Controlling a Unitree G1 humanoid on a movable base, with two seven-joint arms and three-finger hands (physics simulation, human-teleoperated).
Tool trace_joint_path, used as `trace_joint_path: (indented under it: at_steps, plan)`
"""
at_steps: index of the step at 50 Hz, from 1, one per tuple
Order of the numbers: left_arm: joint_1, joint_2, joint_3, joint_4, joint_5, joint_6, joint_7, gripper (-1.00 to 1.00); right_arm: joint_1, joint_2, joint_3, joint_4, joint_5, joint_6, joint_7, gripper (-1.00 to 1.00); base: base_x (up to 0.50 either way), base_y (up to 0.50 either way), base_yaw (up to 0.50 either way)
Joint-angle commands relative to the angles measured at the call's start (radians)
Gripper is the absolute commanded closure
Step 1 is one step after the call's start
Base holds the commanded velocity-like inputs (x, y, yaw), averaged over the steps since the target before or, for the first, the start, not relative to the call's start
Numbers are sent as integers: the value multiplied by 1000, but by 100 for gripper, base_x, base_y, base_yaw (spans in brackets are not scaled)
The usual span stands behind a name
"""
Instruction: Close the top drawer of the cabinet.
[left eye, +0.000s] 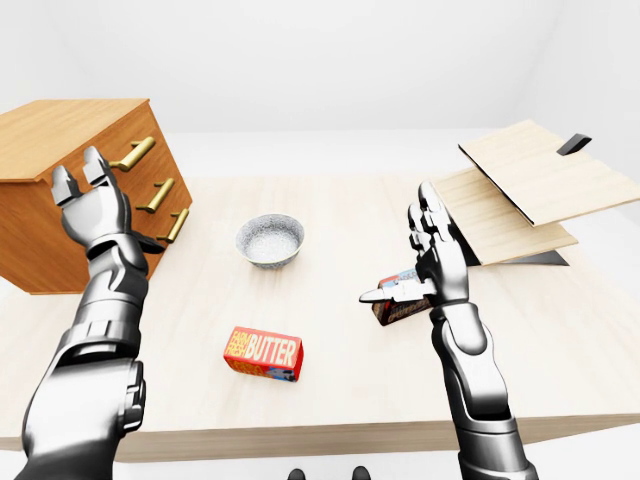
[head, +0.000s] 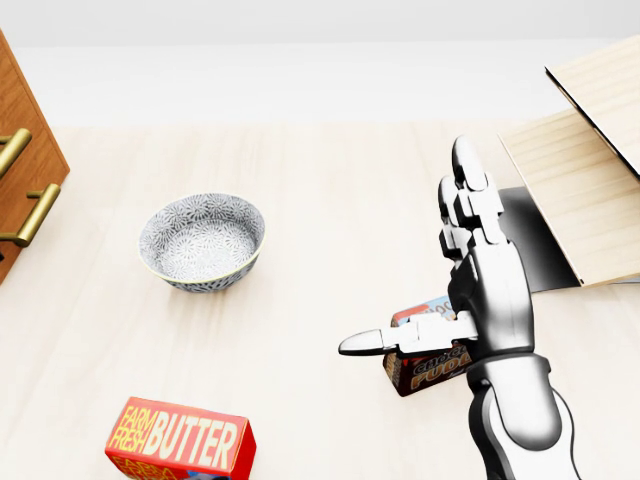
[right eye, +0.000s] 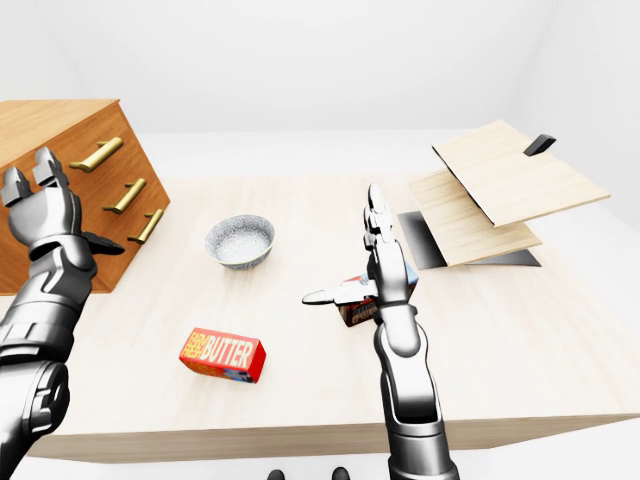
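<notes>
The wooden cabinet (left eye: 70, 190) stands at the left of the table, with three brass handles down its face. Its top drawer (left eye: 133, 153) lies flush with the two drawers below. My left hand (left eye: 100, 200) is raised just before the cabinet's face, open, fingers spread upward and not touching any handle; it is out of the head view. My right hand (head: 450, 270) stands upright and open over the table's middle right, thumb pointing left, nothing in it.
A patterned bowl (head: 202, 240) sits right of the cabinet. A red butter box (head: 180, 440) lies near the bottom edge. A chocolate fudge box (head: 425, 362) stands behind my right hand. Tilted wooden boards (left eye: 520, 190) over a black mat fill the right side.
</notes>
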Motion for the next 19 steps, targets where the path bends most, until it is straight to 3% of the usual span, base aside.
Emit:
trace_joint_path:
  at_steps: [1, 11, 19]
  plan:
    - [-20, 36, 45, 65, -8, 0, 31, -100, -1, 0, 0, 4, -1, 0, 1, -100, 0, 0, 0]
    - [-20, 23, 43, 51, -12, 0, 18, -100, -9, 0, -1, 9, -1, 0, -2, -100, 0, 0, 0]
    - [91, -40, 87, -169, -104, 0, -84, -100, -11, 0, 0, 2, -1, 0, -2, -100, 0, 0, 0]
